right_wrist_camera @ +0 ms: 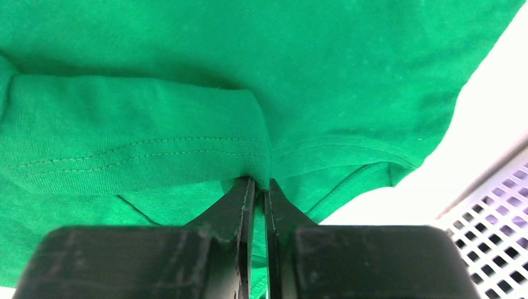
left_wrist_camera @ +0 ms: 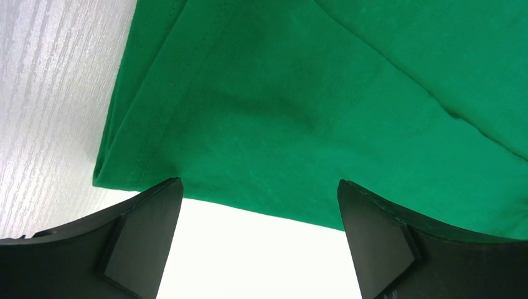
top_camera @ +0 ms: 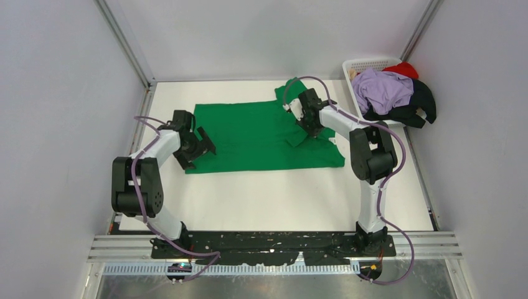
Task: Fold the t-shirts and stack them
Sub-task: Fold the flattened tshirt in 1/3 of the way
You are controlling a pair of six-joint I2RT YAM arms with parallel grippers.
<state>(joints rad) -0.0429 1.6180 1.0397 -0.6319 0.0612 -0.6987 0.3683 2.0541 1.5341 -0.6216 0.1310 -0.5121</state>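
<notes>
Two tools flank one green t-shirt (top_camera: pixel 261 134) lying flat on the worktop (top_camera: pixel 280 193), its long axis running from one tool across to the other. The right tool (right_wrist_camera: pixel 258 184) is pinched tight on a folded sleeve edge, while the left tool (left_wrist_camera: pixel 256 187) stands apart and empty, the hem corner just ahead of its tips; that arm looks nearer for a hem grasp.

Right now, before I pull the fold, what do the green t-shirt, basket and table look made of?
The green t-shirt: soft matte knit, likely cotton jersey; double-stitched hems, limp folds. The basket: white moulded plastic, probably; rigid lattice of holes. The table: white, faint grain-like streaks in the left wrist view, perhaps laminate.
</notes>
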